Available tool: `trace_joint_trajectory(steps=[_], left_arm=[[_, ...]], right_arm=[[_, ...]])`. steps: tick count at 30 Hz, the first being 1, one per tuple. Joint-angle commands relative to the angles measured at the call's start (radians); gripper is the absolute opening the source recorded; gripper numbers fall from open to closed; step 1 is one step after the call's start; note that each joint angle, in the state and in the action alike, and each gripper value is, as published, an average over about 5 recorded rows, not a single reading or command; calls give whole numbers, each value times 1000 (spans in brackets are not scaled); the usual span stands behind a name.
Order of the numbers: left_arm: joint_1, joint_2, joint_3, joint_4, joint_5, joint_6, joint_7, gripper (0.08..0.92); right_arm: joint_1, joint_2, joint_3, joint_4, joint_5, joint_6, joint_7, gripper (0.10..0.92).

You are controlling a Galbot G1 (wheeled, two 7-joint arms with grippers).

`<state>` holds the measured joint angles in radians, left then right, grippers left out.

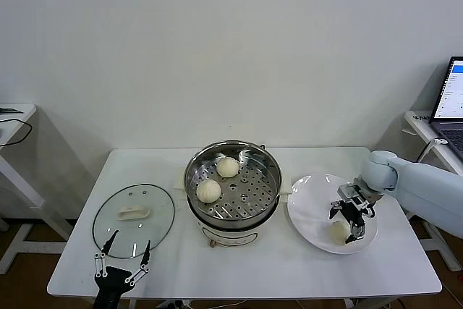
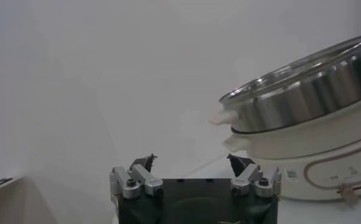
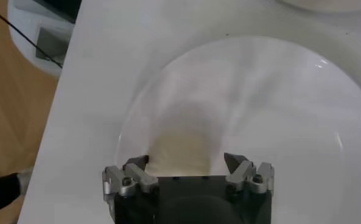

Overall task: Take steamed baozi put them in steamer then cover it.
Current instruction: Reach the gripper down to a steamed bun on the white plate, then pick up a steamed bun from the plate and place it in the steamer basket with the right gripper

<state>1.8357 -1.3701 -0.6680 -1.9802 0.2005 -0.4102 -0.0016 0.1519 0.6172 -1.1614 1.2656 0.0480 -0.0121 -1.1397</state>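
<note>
Two steamed baozi (image 1: 208,190) (image 1: 227,167) lie on the perforated tray of the steel steamer (image 1: 269,176) at the table's middle. Another baozi (image 1: 338,231) (image 3: 181,150) sits on the white plate (image 1: 311,197) to the steamer's right. My right gripper (image 1: 346,220) (image 3: 185,161) hangs open over the plate with its fingers on either side of that baozi, not closed on it. The glass cover (image 1: 133,219) lies flat on the table left of the steamer. My left gripper (image 1: 123,254) (image 2: 193,161) stands open and empty at the front edge, just before the cover. The steamer (image 2: 308,103) also shows in the left wrist view.
A laptop (image 1: 452,106) stands on a side table at the far right. Another white side table (image 1: 14,117) is at the far left. The table's front edge runs close under my left gripper.
</note>
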Motion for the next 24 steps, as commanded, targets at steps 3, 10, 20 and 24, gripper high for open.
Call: trace_joint_trajectory(steps=[3, 10, 20, 24], left_arm=[[-2, 0, -1, 0, 0, -1, 0, 823], [-4, 1, -4, -1, -1, -2, 0, 823], [-9, 10, -4, -8, -2, -1, -1, 823], [-8, 9, 0, -12, 0, 0, -1, 823]], right_arm=[[-32, -2, 24, -3, -26, -1, 7, 809], [14, -5, 39, 29, -28, 0, 16, 712], [340, 17, 88, 198, -57, 175, -85, 661], [530, 108, 22, 253, -50, 327, -64, 659]])
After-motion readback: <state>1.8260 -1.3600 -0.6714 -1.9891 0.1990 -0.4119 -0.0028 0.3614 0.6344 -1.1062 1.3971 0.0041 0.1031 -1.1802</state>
